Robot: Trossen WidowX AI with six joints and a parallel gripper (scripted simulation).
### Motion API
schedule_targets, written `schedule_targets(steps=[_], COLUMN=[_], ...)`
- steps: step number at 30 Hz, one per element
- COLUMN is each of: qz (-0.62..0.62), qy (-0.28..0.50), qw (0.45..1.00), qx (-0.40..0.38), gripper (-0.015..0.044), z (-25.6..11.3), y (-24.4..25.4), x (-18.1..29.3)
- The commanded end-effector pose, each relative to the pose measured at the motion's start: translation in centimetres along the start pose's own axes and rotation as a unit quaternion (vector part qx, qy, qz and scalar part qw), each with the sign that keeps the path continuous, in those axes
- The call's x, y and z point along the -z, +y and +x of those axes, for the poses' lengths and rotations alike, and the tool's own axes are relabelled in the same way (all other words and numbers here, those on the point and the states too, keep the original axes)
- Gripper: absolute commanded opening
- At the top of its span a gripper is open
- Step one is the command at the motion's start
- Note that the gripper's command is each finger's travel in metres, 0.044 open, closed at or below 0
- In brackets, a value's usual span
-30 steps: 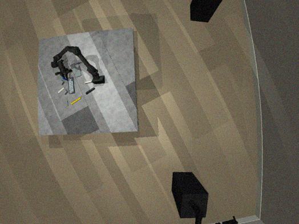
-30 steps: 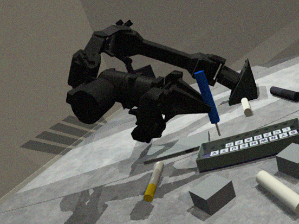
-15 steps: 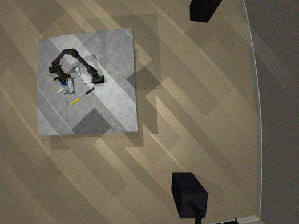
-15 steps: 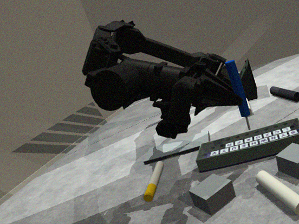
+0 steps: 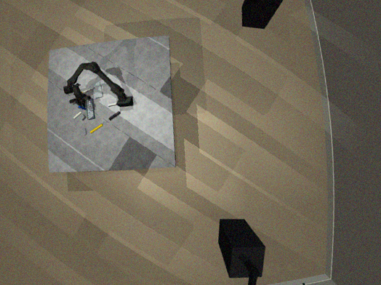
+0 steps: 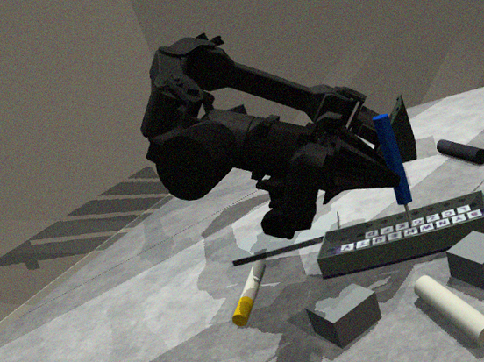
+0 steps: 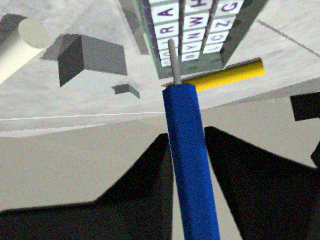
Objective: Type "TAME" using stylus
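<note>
The keyboard (image 5: 90, 111) (image 6: 380, 258) (image 7: 245, 35) is a long, low green-grey tray with rows of white letter keys. My gripper (image 6: 398, 179) (image 7: 186, 138) is shut on the blue stylus and is above the keyboard's back side in the exterior view. The blue stylus (image 5: 81, 107) (image 6: 389, 147) (image 7: 189, 160) is nearly upright, with its thin grey tip pointing down. In the wrist view the tip overlaps the key column with R and A, just past the R. Whether it touches a key cannot be told.
Two grey blocks (image 6: 343, 317) (image 6: 479, 259) and a cream cylinder (image 6: 454, 309) (image 7: 17, 47) lie in front of the keyboard. A yellow rod (image 5: 96, 128) (image 7: 230, 77) lies beyond its far end. A dark cylinder (image 5: 114, 116) (image 6: 461, 151) lies farther off, and a yellow-and-white rod (image 6: 249, 294) lies close by, left of the keyboard.
</note>
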State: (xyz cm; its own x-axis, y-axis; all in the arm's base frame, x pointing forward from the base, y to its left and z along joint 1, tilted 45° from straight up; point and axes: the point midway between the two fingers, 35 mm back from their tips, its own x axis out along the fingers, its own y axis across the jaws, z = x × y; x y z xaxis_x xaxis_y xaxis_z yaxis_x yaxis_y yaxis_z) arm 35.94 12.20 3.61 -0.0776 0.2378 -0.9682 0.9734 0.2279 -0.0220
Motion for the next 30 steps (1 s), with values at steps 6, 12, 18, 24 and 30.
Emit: schedule_targets(steps=[6, 12, 18, 24, 30], qz=[-0.003, -0.003, -0.003, -0.003, -0.003], qy=[0.001, 0.001, 0.001, 0.001, 0.001], qw=[1.0, 1.0, 1.0, 1.0, 1.0], qx=[0.0, 0.0, 0.0, 0.0, 0.0], gripper=[0.0081, 0.0081, 0.0081, 0.0081, 0.0081], z=[0.3, 0.5, 0.7, 0.8, 1.0], y=[0.1, 0.1, 0.1, 0.1, 0.1], x=[0.0, -0.4, -0.8, -1.0, -1.3])
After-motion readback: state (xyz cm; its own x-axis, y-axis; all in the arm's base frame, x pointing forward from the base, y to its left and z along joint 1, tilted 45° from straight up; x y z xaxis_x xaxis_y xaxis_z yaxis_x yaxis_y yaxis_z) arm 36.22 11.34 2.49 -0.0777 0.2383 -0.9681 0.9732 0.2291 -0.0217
